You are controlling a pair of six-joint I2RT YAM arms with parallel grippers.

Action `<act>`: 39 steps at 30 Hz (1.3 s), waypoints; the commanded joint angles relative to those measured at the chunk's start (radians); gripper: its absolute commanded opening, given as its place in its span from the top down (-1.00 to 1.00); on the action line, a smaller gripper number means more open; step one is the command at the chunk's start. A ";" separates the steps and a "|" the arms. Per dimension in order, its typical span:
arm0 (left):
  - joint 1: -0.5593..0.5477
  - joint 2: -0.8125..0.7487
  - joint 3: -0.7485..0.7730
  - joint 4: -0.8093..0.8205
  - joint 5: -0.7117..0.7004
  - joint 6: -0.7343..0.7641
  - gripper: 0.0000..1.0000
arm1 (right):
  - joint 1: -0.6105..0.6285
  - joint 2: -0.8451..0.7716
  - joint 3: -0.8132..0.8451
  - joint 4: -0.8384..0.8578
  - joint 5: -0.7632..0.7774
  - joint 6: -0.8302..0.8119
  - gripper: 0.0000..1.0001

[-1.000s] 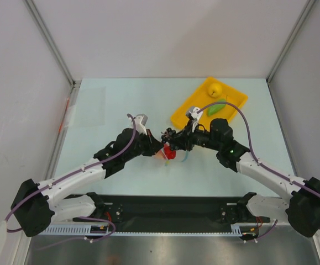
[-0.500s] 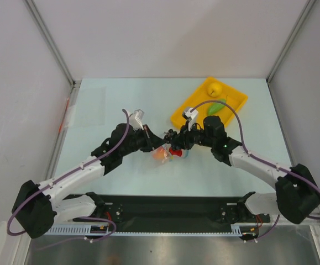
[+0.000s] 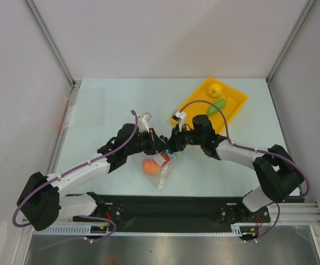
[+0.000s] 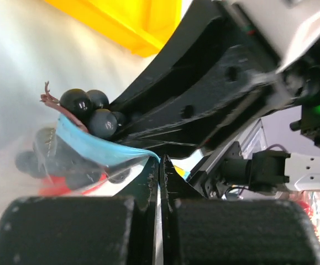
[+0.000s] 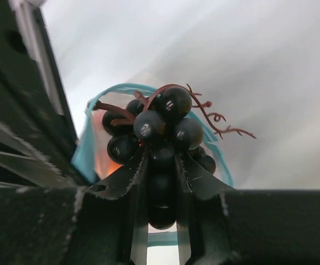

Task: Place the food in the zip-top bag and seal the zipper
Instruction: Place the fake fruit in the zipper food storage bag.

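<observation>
Black grape bunch sits right between the fingers of the right gripper. The fingers pinch its lower berries, while the upper berries and brown stem stick out past the tips at the mouth of the bag. The teal zipper strip curves round behind the bunch, but I cannot tell how far in the grapes are.

The left gripper is just beside, its fingers pressed together on the bag's edge where the strip ends. From above, both grippers meet over the bag in the middle of the table, and their tips hide each other.

Inside the clear plastic a peach-orange fruit shows, and a red-and-white printed patch is partly covered by the grippers. The bag's outline is faint against the pale surface.

A yellow fruit and a green fruit lie in the yellow tray, well apart from the bag.
</observation>
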 commanded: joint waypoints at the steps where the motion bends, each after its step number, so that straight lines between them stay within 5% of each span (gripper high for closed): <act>1: -0.010 0.009 0.050 0.054 0.050 0.049 0.99 | -0.020 -0.080 -0.040 0.186 -0.124 0.079 0.80; 5: -0.012 -0.052 0.053 0.009 -0.036 0.097 0.99 | -0.072 -0.130 -0.040 0.152 -0.227 0.174 0.80; 9: -0.033 -0.129 0.044 0.008 -0.117 0.152 0.99 | -0.051 -0.053 0.109 -0.160 -0.284 0.116 0.82; 16: -0.045 -0.170 -0.020 0.124 -0.142 0.204 0.99 | 0.011 -0.055 0.132 -0.169 -0.333 0.117 0.80; 21: -0.045 -0.173 -0.112 0.279 -0.137 0.239 0.99 | 0.020 0.034 0.090 0.055 -0.384 0.272 0.82; 26: -0.044 -0.157 -0.117 0.304 -0.142 0.276 0.99 | 0.020 0.019 0.084 0.069 -0.375 0.297 0.82; 30: -0.045 -0.161 -0.122 0.322 -0.163 0.276 0.99 | 0.023 -0.064 0.096 -0.100 -0.225 0.199 1.00; 39: -0.142 0.059 0.018 0.426 -0.065 0.282 0.99 | 0.109 -0.366 0.027 -0.250 0.454 0.039 1.00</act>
